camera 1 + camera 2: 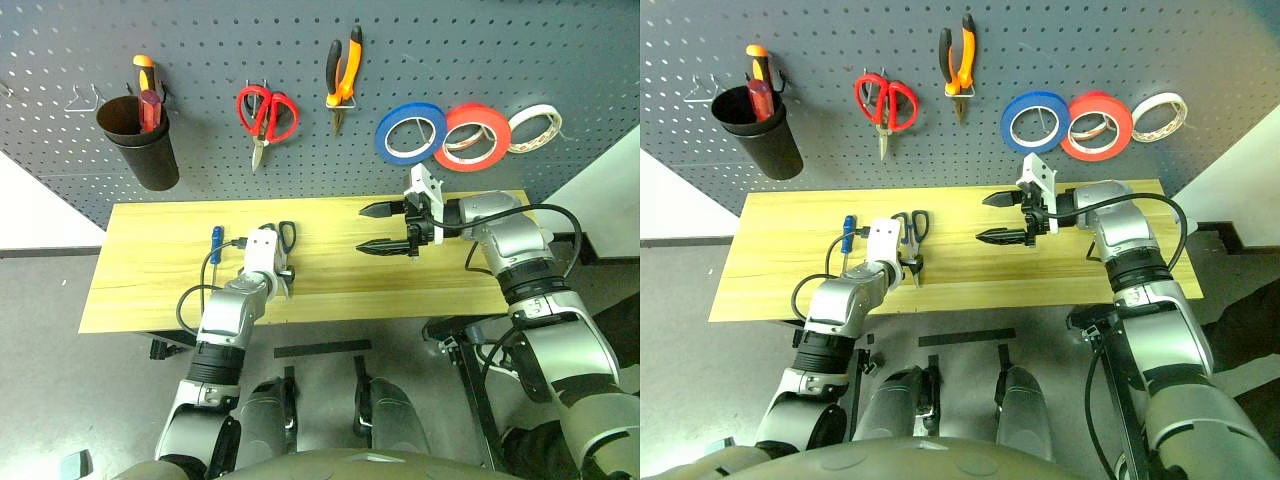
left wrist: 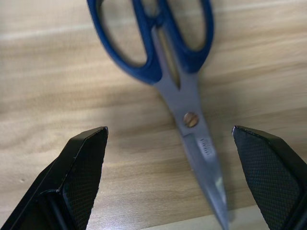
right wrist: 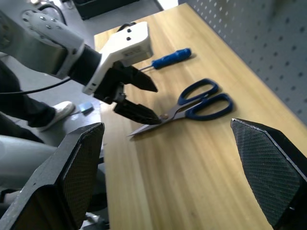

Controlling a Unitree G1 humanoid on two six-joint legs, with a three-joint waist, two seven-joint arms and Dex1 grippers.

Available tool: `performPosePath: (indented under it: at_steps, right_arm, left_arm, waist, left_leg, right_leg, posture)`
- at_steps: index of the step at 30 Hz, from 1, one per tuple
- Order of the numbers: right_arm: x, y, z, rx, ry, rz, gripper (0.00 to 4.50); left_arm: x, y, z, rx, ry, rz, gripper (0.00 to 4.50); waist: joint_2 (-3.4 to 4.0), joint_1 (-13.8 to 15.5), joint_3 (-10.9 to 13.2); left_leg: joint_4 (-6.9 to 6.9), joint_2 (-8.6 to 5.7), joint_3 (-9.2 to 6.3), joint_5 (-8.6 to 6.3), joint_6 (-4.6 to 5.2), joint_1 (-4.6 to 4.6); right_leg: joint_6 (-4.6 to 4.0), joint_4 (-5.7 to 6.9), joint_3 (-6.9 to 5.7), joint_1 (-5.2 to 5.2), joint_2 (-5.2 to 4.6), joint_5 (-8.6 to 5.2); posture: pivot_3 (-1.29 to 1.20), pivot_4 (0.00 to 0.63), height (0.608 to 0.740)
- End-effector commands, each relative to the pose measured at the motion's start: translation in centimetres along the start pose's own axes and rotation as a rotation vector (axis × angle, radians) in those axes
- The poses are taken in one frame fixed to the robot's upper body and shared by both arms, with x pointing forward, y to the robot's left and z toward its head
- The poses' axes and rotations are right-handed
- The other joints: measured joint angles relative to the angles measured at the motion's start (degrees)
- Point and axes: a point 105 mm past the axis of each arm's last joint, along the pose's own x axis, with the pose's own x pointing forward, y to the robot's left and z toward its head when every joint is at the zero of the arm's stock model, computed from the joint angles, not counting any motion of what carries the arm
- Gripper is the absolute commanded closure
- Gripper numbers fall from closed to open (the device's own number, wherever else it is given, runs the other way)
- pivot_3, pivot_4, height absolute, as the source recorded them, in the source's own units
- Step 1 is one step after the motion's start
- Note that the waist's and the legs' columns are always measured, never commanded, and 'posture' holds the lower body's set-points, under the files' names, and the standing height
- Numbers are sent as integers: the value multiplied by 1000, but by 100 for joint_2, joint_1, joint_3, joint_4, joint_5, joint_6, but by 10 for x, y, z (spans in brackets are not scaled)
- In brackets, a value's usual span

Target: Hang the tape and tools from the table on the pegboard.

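**Over the scissors: left gripper lined up for the pick**

On the table (image 1: 150, 270), seen from the head camera, the left gripper (image 1: 285, 283) hangs with its fingers spread just at the blades of the dark-blue-handled scissors (image 1: 287, 236), whose handles point toward twelve o'clock. At nine o'clock from them lies the blue-handled screwdriver (image 1: 215, 243). The right gripper (image 1: 383, 228) hovers above the wood at three o'clock of the scissors, jaws apart and empty, pointing across toward them. The pegboard (image 1: 200, 40) already carries the blue tape (image 1: 410, 132) and the orange-and-black pliers (image 1: 343, 68).

From the left wrist, the two pads (image 2: 81, 167) stand wide on either side of the scissor blades near the pivot screw, not yet touching the metal.

From the right wrist, the left gripper's tips sit right at the blades.

By my reading, the scissors pick is in hand; next the left fingers must sink to the wood and close squarely on the blades by the pivot, or the thin steel may slip.
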Motion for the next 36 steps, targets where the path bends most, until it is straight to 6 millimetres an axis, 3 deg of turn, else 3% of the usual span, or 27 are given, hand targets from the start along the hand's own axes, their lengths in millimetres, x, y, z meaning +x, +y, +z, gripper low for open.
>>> performPosePath:
  at_steps: [1,9,16,19,25,29,36]
  right_arm:
    - [-2,-1,12,-78,-28,18,59]
    - [-5,-8,-1,-131,72,1,59]
    - [-9,-14,-7,-174,116,-27,59]
    - [-10,-16,-8,-180,119,-34,0]
    - [-9,-19,-6,-168,100,-56,0]
    - [-8,-25,6,-133,37,-93,0]
    - [-12,-31,15,-97,-12,-128,0]
  left_arm:
    - [1,-4,10,-9,-27,5,140]
    - [5,-16,11,-35,-24,-35,140]
    - [9,-14,10,-75,-9,-15,140]
    - [10,-13,11,-83,-9,-9,742]
    - [11,-7,11,-93,2,20,2688]
    - [10,-4,14,-85,-2,37,3839]
    - [3,2,15,-23,-17,24,3836]
  waist:
    - [0,-1,54]
    - [10,-3,200]
    - [12,-6,217]
    - [14,-5,234]
    - [16,-3,254]
    - [16,-4,254]
    - [16,-4,254]
  left_leg:
    - [0,0,-1,0,0,0]
    - [-2,1,0,-1,1,0]
    - [-2,1,1,-1,1,0]
    - [-3,2,1,-1,1,0]
    - [-3,1,1,-1,1,0]
    - [-3,2,1,-1,1,0]
    - [-6,2,1,0,1,-2]
  right_leg:
    - [0,0,-1,0,0,0]
    - [0,0,-2,-2,-2,0]
    - [0,-2,-2,-2,-5,0]
    - [0,-1,-3,-2,-5,0]
    - [0,-2,-3,-2,-7,0]
    - [0,-2,-3,-2,-6,0]
    - [1,-6,-5,-2,-5,0]
  posture:
    - [45,350,732]
    - [34,366,732]
    - [29,366,732]
    - [35,370,732]
    - [44,362,732]
    - [46,352,732]
    - [47,335,732]
